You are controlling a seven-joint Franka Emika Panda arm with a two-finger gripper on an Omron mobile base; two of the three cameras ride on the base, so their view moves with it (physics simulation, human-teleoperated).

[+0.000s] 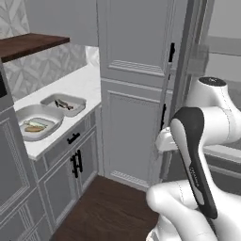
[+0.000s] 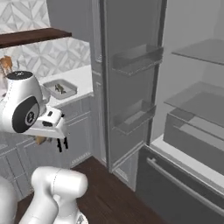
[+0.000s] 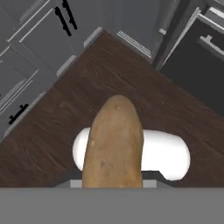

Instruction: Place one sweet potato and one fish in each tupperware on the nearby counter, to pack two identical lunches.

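1. Fingers (image 2: 62, 144) are closed part-way on a sweet potato (image 3: 114, 146); in hand view the tuber sits upright between them, wide end low, tapered end pointing at the floor (image 3: 131, 83).
2. In right base view the fingers hang down, dark handles on the cabinet doors (image 2: 81, 127) behind, with a bit of orange-brown just beside the wrist; can't tell the contact exactly from there.
3. Potato is held in the air above dark wooden floor, well apart from the surface (image 1: 75, 84).
4. In left base view the arm (image 1: 193, 155) is folded in front of the tall grey cabinet (image 1: 134, 94); fingers hidden behind it.
5. Round bowl-like tupperware (image 1: 49, 116) sits on the white surface near its front edge; inside lie an orange-brown sweet potato (image 1: 33, 128) and a pale fish (image 1: 37, 123), touching side by side.
6. Rectangular tupperware (image 1: 77, 100) sits just beside it, further back; holds a dark fish (image 1: 63, 105), lying diagonal.
7. Right base view: fridge door (image 2: 131, 83) stands open, w/ door bins and interior shelves visible.
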